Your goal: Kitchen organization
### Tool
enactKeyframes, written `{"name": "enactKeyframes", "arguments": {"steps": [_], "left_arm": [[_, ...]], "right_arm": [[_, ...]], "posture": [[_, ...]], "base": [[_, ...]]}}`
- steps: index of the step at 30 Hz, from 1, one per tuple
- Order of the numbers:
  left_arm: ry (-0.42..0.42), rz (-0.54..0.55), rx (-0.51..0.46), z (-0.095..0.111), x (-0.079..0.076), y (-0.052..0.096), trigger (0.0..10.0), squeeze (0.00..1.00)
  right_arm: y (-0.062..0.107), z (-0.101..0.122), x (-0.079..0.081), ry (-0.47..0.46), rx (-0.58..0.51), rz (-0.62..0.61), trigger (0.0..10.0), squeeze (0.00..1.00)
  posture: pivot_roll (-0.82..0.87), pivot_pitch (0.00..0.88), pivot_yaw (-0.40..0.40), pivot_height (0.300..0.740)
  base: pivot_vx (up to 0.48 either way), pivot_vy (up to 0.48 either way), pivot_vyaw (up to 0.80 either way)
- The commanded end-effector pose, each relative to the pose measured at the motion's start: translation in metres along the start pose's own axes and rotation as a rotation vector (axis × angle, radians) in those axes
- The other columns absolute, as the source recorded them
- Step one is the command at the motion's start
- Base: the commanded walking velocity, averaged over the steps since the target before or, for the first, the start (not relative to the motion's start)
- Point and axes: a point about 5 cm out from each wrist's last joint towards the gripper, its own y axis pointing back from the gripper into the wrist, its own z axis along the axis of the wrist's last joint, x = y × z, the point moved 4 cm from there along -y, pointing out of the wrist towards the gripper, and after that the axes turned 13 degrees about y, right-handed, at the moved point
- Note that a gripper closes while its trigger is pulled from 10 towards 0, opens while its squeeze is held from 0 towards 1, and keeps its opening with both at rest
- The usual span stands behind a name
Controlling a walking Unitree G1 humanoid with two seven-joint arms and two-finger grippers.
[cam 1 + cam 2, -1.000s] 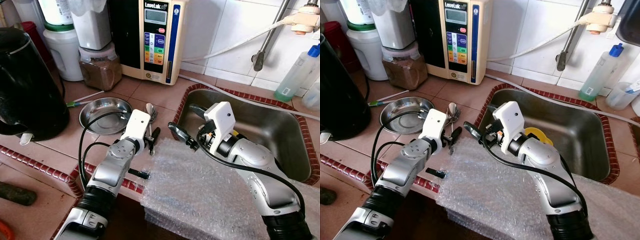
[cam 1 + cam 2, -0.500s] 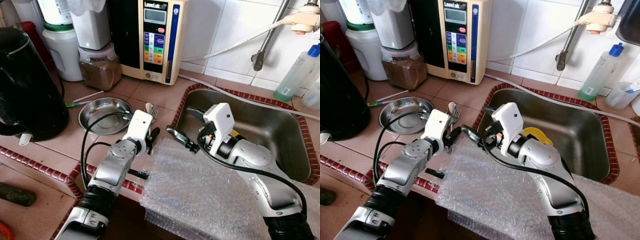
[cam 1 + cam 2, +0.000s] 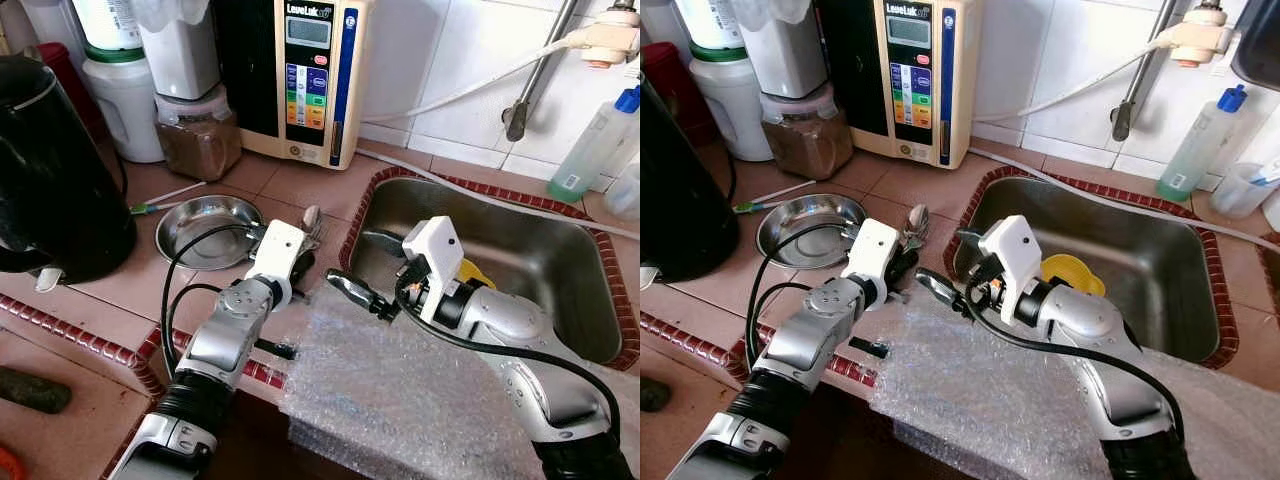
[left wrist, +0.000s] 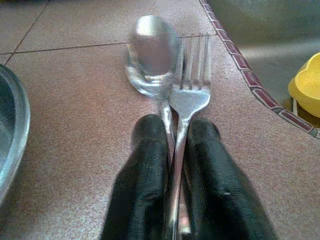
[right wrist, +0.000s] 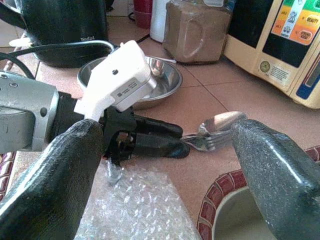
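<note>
A steel spoon (image 4: 150,55) and fork (image 4: 192,90) lie side by side on the red tiled counter, by the sink's left rim. My left gripper (image 4: 175,127) is shut on their handles, one black finger on each side. From the head the spoon (image 3: 312,218) pokes out ahead of the left gripper (image 3: 300,262). My right gripper (image 3: 362,265) hovers open just right of it, over the sink rim and the edge of the bubble wrap (image 3: 400,390). In the right wrist view its fingers (image 5: 60,180) spread wide, facing the left gripper and the cutlery.
A steel bowl (image 3: 205,218) sits left of the cutlery, a black kettle (image 3: 50,180) further left. A brown-powder jar (image 3: 200,140) and a water machine (image 3: 310,70) stand at the back. The sink (image 3: 560,260) holds a yellow item (image 3: 475,270). A plastic bottle (image 3: 590,150) stands behind it.
My right gripper has swung left and lower, from over the sink toward the left gripper. The left gripper has stayed almost in place at the cutlery handles.
</note>
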Motion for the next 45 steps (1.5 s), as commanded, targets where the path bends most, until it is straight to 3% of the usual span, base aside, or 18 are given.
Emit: {"name": "enactKeyframes", "arguments": {"steps": [1,12,14,16,19,22,30,36,42,45], "left_arm": [[-0.005,0.038,0.061,-0.016,0.007,0.002,0.0,0.00],[-0.011,0.128,-0.022,-0.004,0.016,0.004,0.0,0.00],[-0.012,0.194,-0.162,0.019,0.021,0.009,0.0,0.00],[-0.006,0.219,-0.193,0.023,0.023,0.011,0.0,0.00],[-0.070,0.292,-0.328,0.044,0.026,0.021,0.0,0.00],[-0.064,0.313,-0.400,0.053,0.025,0.028,0.0,0.00],[-0.049,0.413,-0.591,0.078,0.045,0.050,0.0,0.00],[-0.135,0.396,-0.791,0.106,0.031,0.071,0.0,0.00],[-0.067,0.360,-0.801,0.111,0.028,0.068,0.0,0.00],[-0.056,0.431,-0.739,0.103,0.043,0.068,0.0,0.00]], "right_arm": [[0.001,0.003,0.003,0.011,-0.006,0.018,10.0,0.00],[0.001,0.003,0.001,0.018,-0.003,0.020,10.0,0.00],[0.000,0.003,0.001,0.020,-0.005,0.016,10.0,0.00],[0.000,0.003,0.000,0.021,-0.005,0.014,10.0,0.00],[0.000,0.004,-0.002,0.026,-0.005,0.004,10.0,0.00],[0.000,0.004,-0.004,0.029,-0.005,-0.003,10.0,0.00],[-0.001,0.004,-0.008,0.032,-0.006,-0.028,10.0,0.00],[-0.002,0.005,-0.015,0.045,-0.015,-0.069,10.0,0.00],[-0.004,0.008,-0.023,0.052,-0.026,-0.104,10.0,0.00],[-0.003,0.006,-0.023,0.051,-0.022,-0.114,10.0,0.00]], "posture": [[-0.07,0.047,-0.023,0.740],[-0.07,0.036,-0.027,0.740],[-0.07,0.032,-0.027,0.740],[-0.07,0.032,-0.027,0.740],[-0.07,0.031,-0.029,0.740],[-0.07,0.033,-0.031,0.740],[-0.06,0.036,-0.032,0.740],[-0.06,0.036,-0.038,0.740],[-0.07,0.033,-0.036,0.740],[-0.06,0.035,-0.033,0.740]], "base": [[0.000,0.000,0.00],[0.000,0.000,0.00],[0.000,0.000,0.00],[0.000,0.000,0.00],[0.000,0.000,0.00],[0.000,0.000,0.00],[0.000,0.000,0.00],[0.000,0.000,0.00],[0.000,0.000,0.00],[0.000,0.000,0.00]]}}
